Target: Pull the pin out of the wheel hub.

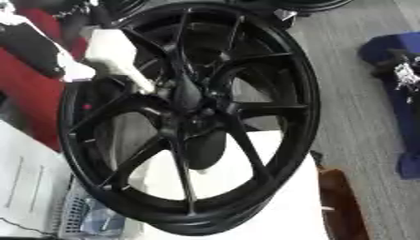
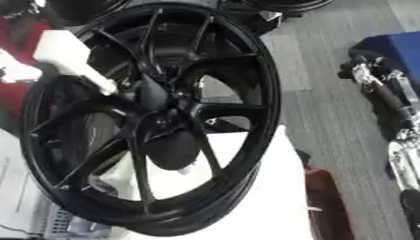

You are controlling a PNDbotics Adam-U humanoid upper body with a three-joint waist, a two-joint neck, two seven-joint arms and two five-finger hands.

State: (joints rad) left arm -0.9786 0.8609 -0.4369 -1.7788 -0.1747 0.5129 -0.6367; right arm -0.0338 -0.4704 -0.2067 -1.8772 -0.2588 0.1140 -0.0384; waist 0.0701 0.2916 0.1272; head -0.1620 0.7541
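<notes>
A large black spoked wheel stands upright, tilted, on a white surface. A white pin with a thick blocky outer end and a thin shaft runs from the upper left down into the hub. My left hand is a dark blurred shape at the upper left, just beside the pin's outer end; whether it holds the pin is unclear. My right hand shows at the far right over the floor, well away from the wheel, its black and silver arm trailing downward.
A red shape fills the left behind the wheel. A blue object stands on the grey floor at the right. Papers lie at the lower left, and a brown object sits beside the white surface.
</notes>
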